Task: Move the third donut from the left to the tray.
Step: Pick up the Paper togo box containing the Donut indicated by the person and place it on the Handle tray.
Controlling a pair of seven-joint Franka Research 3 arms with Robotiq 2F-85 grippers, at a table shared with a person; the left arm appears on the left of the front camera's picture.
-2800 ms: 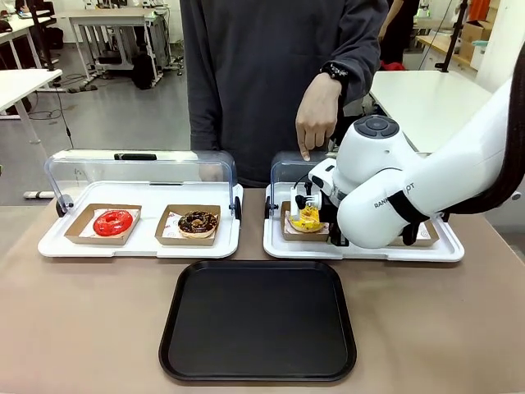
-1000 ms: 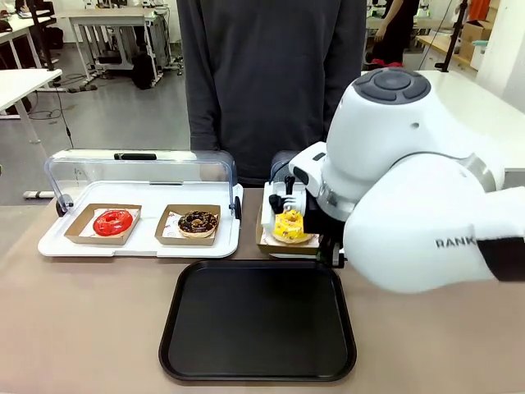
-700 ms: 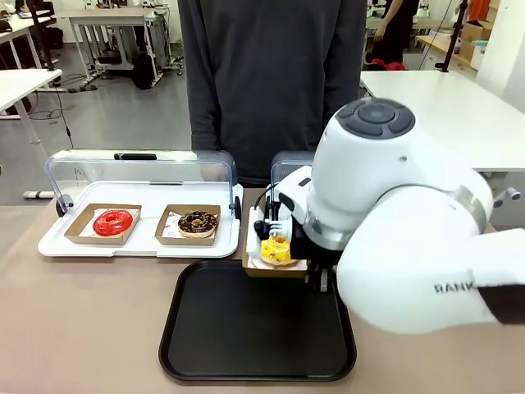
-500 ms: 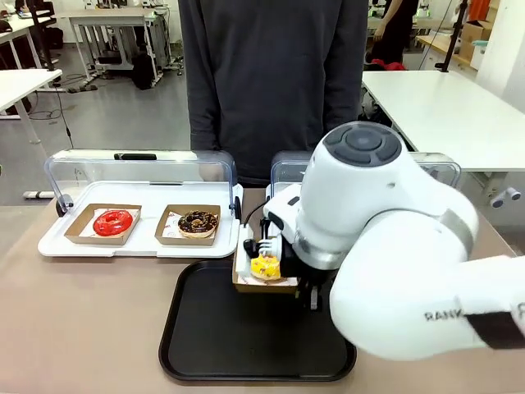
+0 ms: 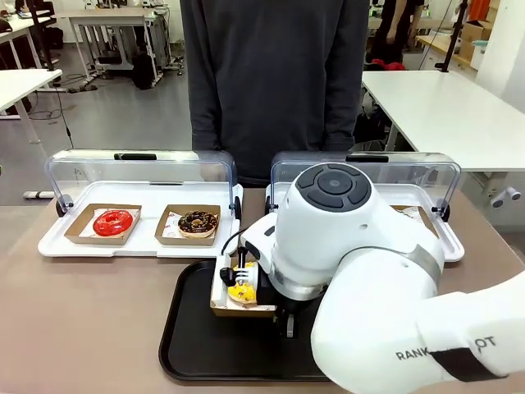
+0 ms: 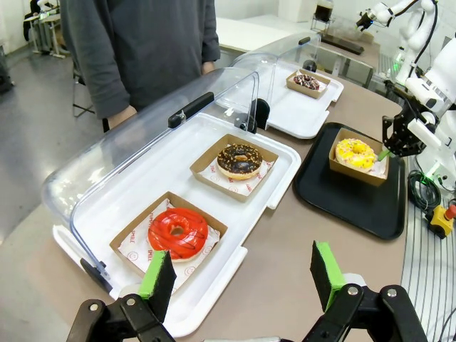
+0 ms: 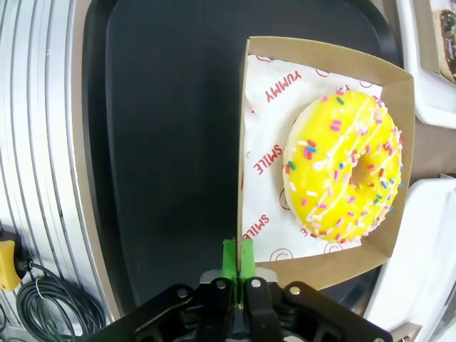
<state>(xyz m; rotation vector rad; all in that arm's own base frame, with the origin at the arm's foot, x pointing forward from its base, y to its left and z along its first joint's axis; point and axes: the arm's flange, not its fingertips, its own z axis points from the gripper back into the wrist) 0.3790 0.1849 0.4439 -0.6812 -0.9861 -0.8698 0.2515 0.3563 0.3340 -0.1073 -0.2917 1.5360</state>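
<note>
The right gripper (image 7: 234, 265) pinches the light, stiff holder's (image 7: 328, 57) near wall, sparing the soft, sticky donut (image 7: 343, 168) beyond its fingertips.

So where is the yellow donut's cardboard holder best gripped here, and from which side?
By its thin upright wall, not the glaze. The right gripper is shut on the rim of the cardboard holder, pinching one side wall from outside, clear of the yellow donut. That rigid edge lets the holder hang level over the tray. The left gripper is open.
</note>
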